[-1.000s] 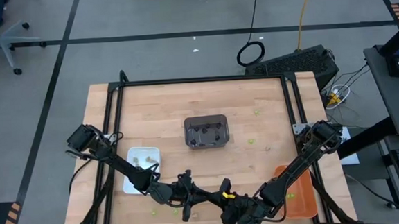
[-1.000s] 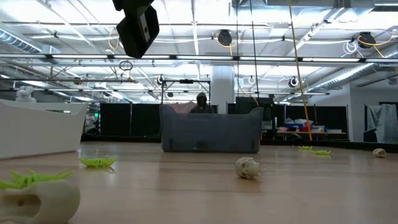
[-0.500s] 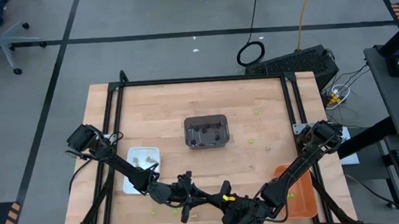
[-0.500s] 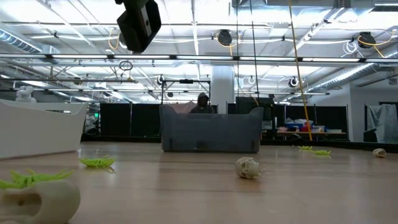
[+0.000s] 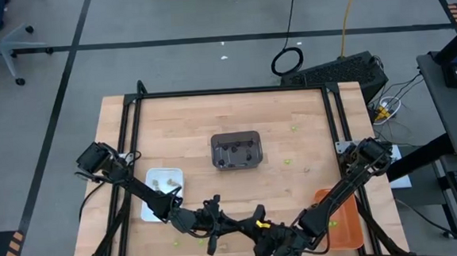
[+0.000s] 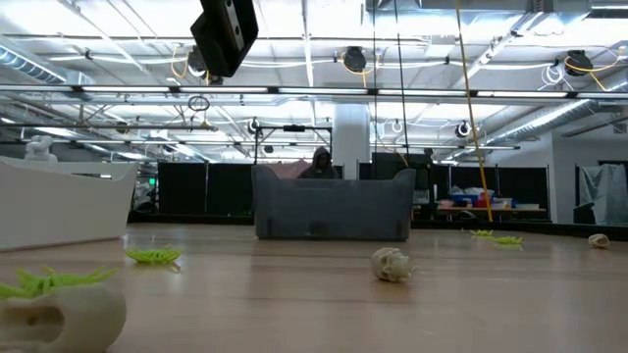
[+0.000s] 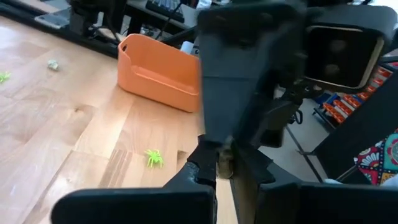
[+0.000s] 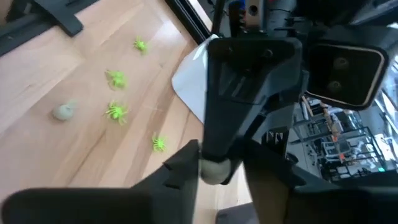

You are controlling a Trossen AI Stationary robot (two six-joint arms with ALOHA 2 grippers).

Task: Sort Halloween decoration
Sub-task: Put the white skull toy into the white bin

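Two dark robot arms reach in from the left and right sides and meet tip to tip at the near edge of the table. The left pincer [image 5: 236,223] faces the right pincer [image 5: 254,226], their fingers interleaved around one small pale piece. The left pincer's fingers [image 7: 205,167] press on it.

Table [image 5: 180,123]: pale wood planks, visible grain, smooth satin finish.
Orange tray [image 7: 158,71]: moulded plastic, matt, smooth.
Grey tray [image 6: 334,206]: plastic, dull, smooth.
White tray [image 5: 153,198]: plastic, smooth.
Green trinkets [image 8: 115,111]: plastic, bright.
Tan trinket [image 6: 391,265]: matt, bumpy.
Frame [image 5: 230,90]: black metal.
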